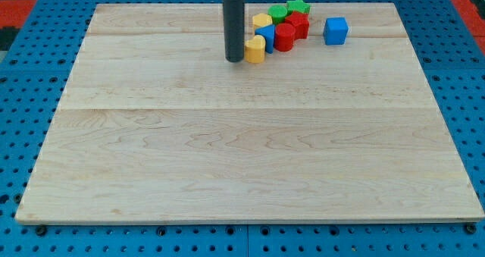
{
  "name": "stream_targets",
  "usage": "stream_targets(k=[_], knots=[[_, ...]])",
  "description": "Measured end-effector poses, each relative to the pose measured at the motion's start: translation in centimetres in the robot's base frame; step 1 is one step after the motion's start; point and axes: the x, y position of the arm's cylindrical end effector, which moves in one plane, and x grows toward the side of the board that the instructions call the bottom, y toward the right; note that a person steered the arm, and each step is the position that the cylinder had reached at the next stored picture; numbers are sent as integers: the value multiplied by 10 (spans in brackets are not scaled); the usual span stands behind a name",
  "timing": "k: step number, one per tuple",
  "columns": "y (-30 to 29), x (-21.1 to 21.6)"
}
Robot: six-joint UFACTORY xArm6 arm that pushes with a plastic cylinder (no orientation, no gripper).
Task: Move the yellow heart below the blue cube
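The yellow heart (255, 50) stands near the view's top, at the left end of a tight cluster of blocks. My tip (234, 59) is right beside its left side, touching or nearly touching it. The blue cube (336, 30) stands alone to the right of the cluster, up and well to the right of the heart. The rod rises from the tip to the view's top edge.
The cluster holds a blue block (267, 37), a red cylinder (285, 37), a red block (298, 24), a yellow block (262, 20), a green round block (278, 14) and a green star (298, 7). The wooden board (242, 158) lies on a blue perforated table.
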Motion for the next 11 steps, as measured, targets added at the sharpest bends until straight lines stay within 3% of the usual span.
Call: stream_targets(k=[1, 2, 4, 7, 8, 9, 10, 11], knots=[[0, -14], [70, -3], [39, 35], [139, 16], [197, 29], [249, 11], [251, -6], [218, 3]])
